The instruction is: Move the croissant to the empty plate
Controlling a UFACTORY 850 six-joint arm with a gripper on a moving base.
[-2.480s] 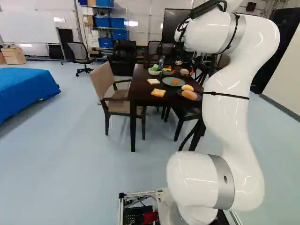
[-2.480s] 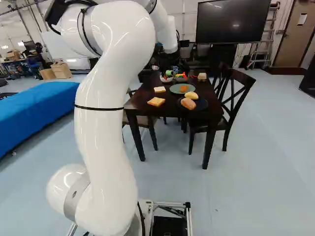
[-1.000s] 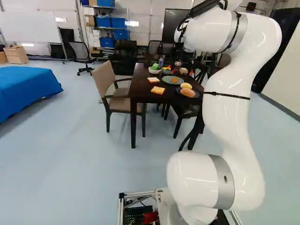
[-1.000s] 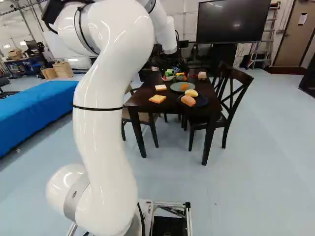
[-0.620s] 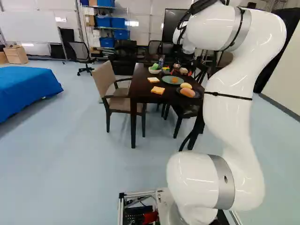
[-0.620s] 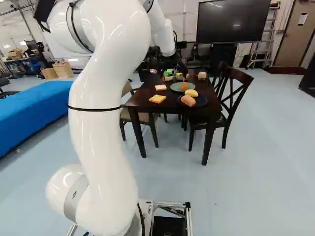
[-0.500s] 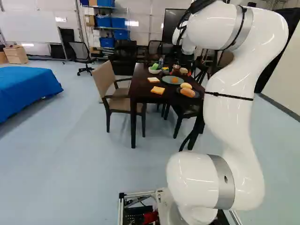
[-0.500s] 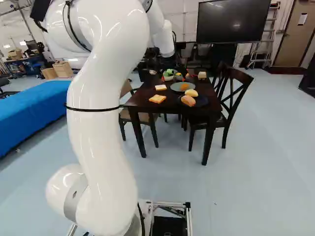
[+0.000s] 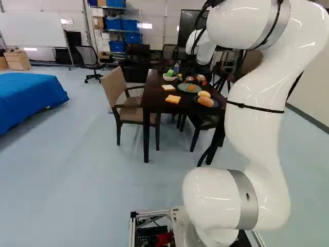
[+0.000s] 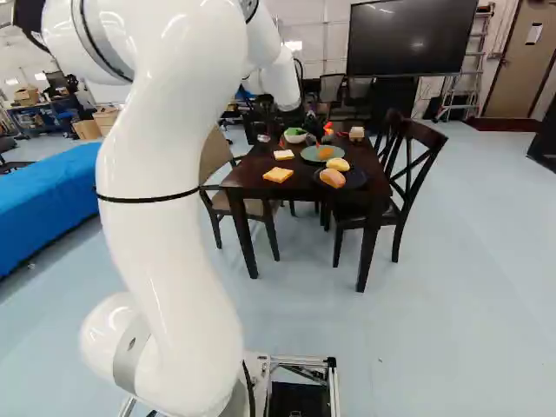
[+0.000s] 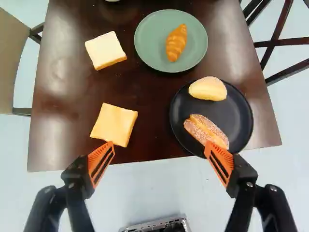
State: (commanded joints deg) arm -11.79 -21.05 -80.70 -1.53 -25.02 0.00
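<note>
right base view and left base view agree that the arm [image 10: 165, 243] has leaned back toward its base, while the table scene sits where it was a second ago; before that, the base moved slightly. nothing is gripped yet, so the change looks like lining up from above rather than carrying. the croissant [image 11: 176, 42] lies on the green plate [image 11: 149, 43], well ahead of the gripper [image 11: 159, 143], whose fingers stand wide apart with no food held between them. the surface [image 11: 154, 96] also bears a dark plate [image 11: 245, 108], nearer the base than the green plate, with a round roll [image 11: 207, 89] and a split roll [image 11: 206, 131] on it. no empty plate can be made out, so the target remains uncertain. the gripper likely needs to travel out over the green plate, then descend without catching its rim.
</note>
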